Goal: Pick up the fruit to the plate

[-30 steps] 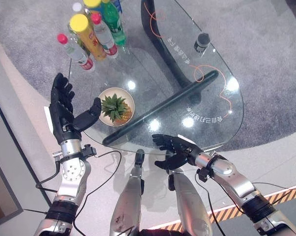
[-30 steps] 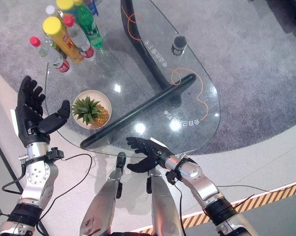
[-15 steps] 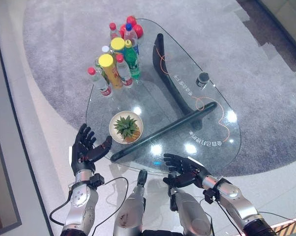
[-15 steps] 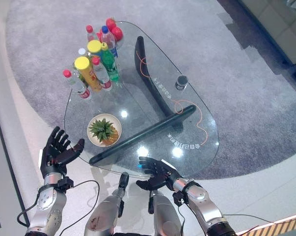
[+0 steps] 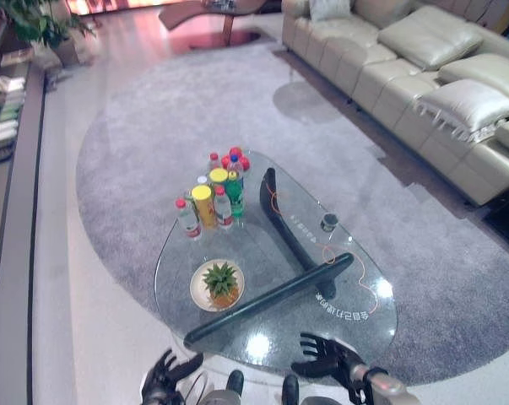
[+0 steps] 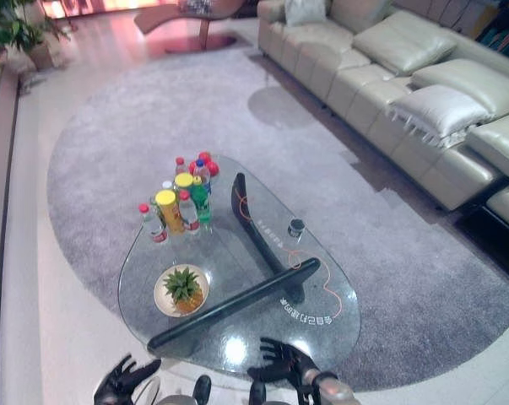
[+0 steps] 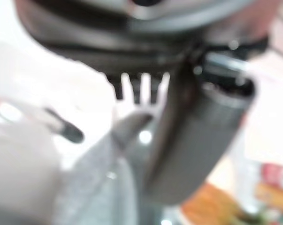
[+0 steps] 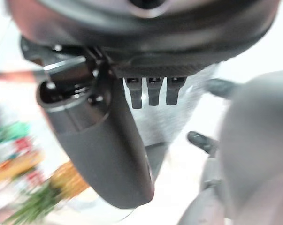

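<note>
Left hand (image 5: pixel 164 381) low at the near-left edge of the glass table (image 5: pixel 355 333), fingers spread and relaxed, holding nothing. Right hand (image 5: pixel 326 359) low at the near rim of that table, fingers likewise loose and splayed, empty too.

Pineapple (image 5: pixel 223 283) already sitting upright on the cream plate (image 5: pixel 198 293), leafy crown up, long axis vertical. Plate on the table's near-left part, just beyond and slightly right of the left hand, well apart from the right hand; left hand clearly the nearer. By the look of it, placing step done, with both hands drawn clear of the table.

Cluster of bottles (image 5: pixel 212 198) at the table's far-left end, beyond the plate. Dark curved table base (image 5: pixel 275 291) showing through the glass, crossing right of the plate. Small dark cup (image 5: pixel 328 222) toward the table's right side. Table standing on a grey round rug (image 5: pixel 136 143); pale leather sofa (image 5: pixel 423 76) far beyond the table to the right, shelving and a potted plant (image 5: pixel 35 21) far off to the left.
</note>
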